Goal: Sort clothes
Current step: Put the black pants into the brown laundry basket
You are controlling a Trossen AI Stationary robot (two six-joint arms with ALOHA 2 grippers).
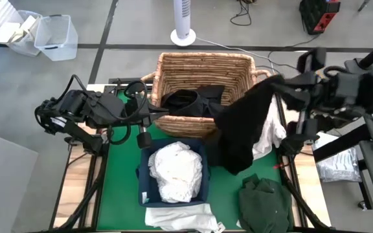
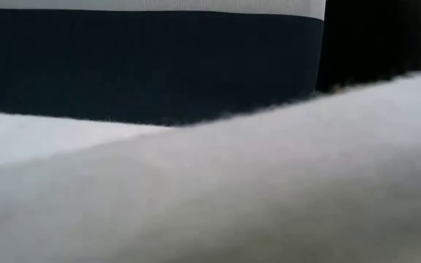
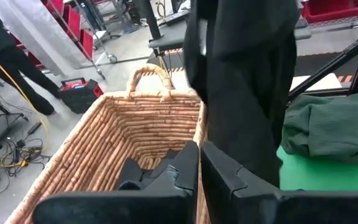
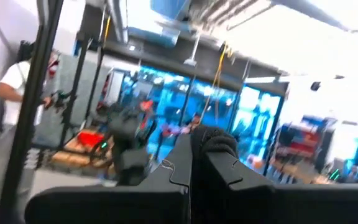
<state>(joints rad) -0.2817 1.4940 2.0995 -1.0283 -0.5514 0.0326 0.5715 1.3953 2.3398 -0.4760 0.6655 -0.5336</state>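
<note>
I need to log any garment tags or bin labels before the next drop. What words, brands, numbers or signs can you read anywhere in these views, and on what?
None can be read.
Tan woven wicker basket: no label shows.
Navy blue square fabric bin: no label shows.
Black garment hanging from the right gripper: no tag visible.
Dark green garment, white garments: no print visible.
Room behind, right wrist view: signs and shelves too blurred to read.

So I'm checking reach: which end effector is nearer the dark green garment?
Right. The right end effector holds a black garment up behind the dark green garment; the left end effector sits by the wicker basket.
</note>
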